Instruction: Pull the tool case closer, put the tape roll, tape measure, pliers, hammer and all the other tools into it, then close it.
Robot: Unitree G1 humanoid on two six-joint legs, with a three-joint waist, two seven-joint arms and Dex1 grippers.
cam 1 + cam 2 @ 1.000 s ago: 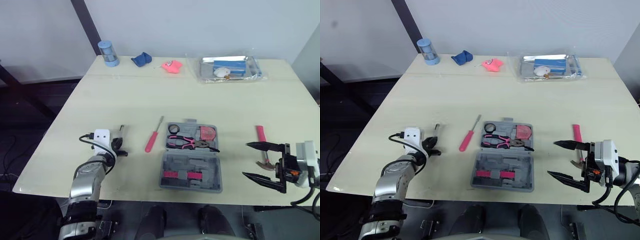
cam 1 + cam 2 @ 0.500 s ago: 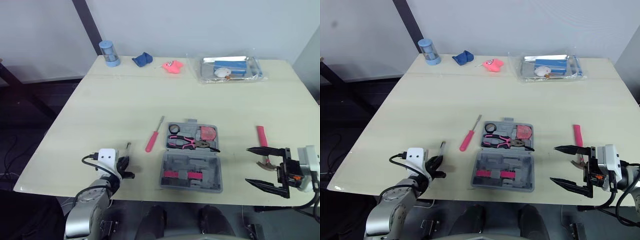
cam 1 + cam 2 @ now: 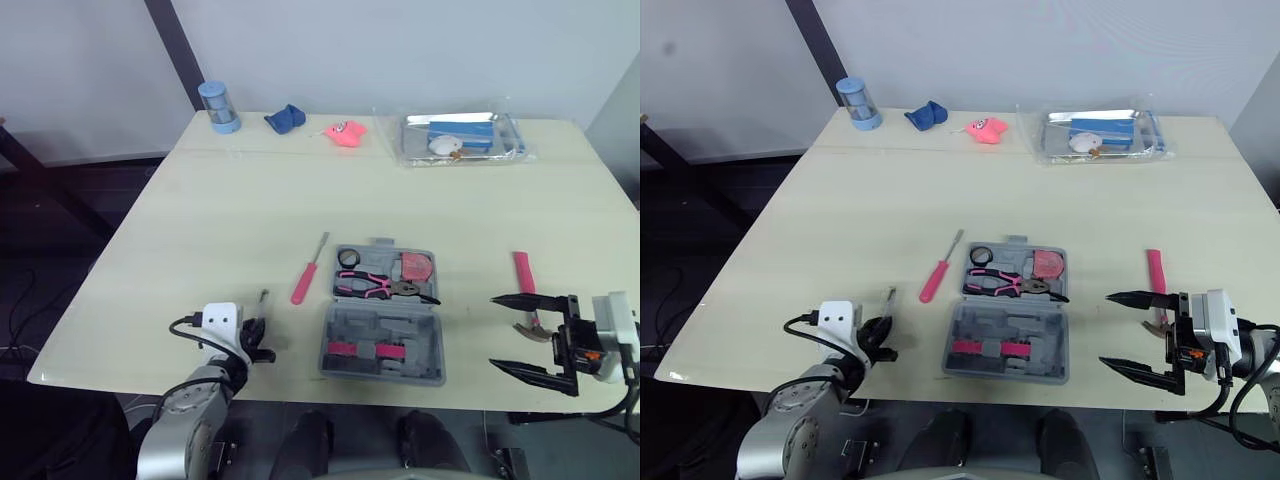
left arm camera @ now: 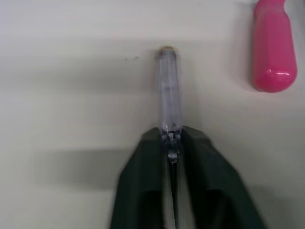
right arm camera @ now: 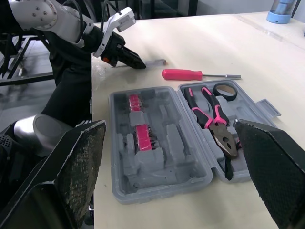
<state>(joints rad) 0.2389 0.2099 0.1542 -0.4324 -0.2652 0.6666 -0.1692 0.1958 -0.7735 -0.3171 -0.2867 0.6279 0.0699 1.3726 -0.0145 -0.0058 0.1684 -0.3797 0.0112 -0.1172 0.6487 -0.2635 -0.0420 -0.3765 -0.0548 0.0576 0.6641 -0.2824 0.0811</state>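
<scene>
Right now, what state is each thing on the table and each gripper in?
tool case: open, lying flat.
pliers: in the case's far half.
tape roll: in the case's far half.
pink screwdriver: on the table, outside the case.
hammer: on the table, outside the case.
clear-handled tool: clamped near its middle.
left gripper: shut on the clear-handled tool.
right gripper: open, empty.

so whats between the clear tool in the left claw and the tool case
The pink screwdriver, flat on the table, apart from both the clear tool and the tool case; the left eye view shows it.
</scene>
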